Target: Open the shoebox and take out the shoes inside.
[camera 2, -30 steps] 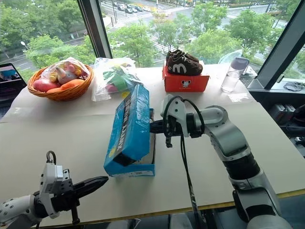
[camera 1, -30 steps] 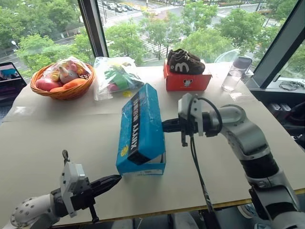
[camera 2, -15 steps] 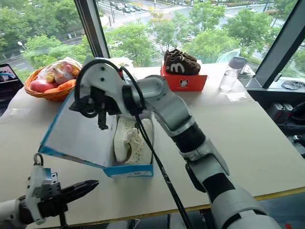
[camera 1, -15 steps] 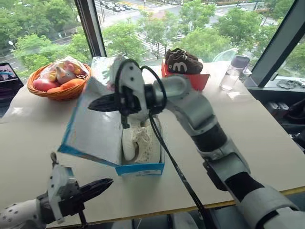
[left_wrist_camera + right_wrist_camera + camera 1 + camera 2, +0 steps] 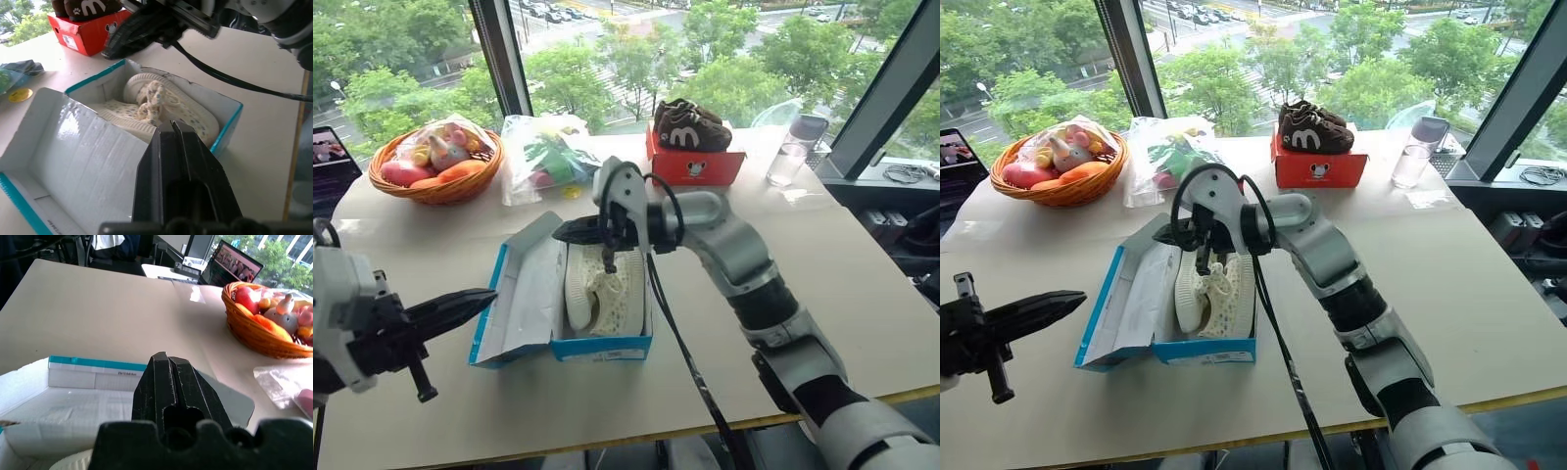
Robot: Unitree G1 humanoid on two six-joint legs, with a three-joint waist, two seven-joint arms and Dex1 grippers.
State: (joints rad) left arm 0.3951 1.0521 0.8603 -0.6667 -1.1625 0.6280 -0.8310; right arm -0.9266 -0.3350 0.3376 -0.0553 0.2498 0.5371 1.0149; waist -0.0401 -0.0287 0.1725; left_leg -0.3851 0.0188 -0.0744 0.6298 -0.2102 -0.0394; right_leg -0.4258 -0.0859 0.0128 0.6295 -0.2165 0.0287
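The blue shoebox (image 5: 603, 348) stands open in the middle of the table, its white-lined lid (image 5: 524, 304) slanting down to the left. Two cream-white shoes (image 5: 602, 289) lie side by side inside. My right gripper (image 5: 560, 233) is shut and empty, hovering over the box's far left corner and pointing left. My left gripper (image 5: 487, 294) is shut and empty, raised left of the lid and pointing towards it. In the left wrist view the shoes (image 5: 161, 105) lie just beyond my shut fingertips (image 5: 166, 128).
A wicker basket (image 5: 438, 162) of toys and a plastic bag (image 5: 550, 157) sit at the back left. A red-orange box (image 5: 695, 164) carrying dark brown shoes and a clear bottle (image 5: 793, 152) stand at the back right. A black cable hangs from my right arm over the box.
The lid swung over from nearly closed to slanting down to the table at the left. My right gripper drew back over the box's far corner. My left gripper rose.
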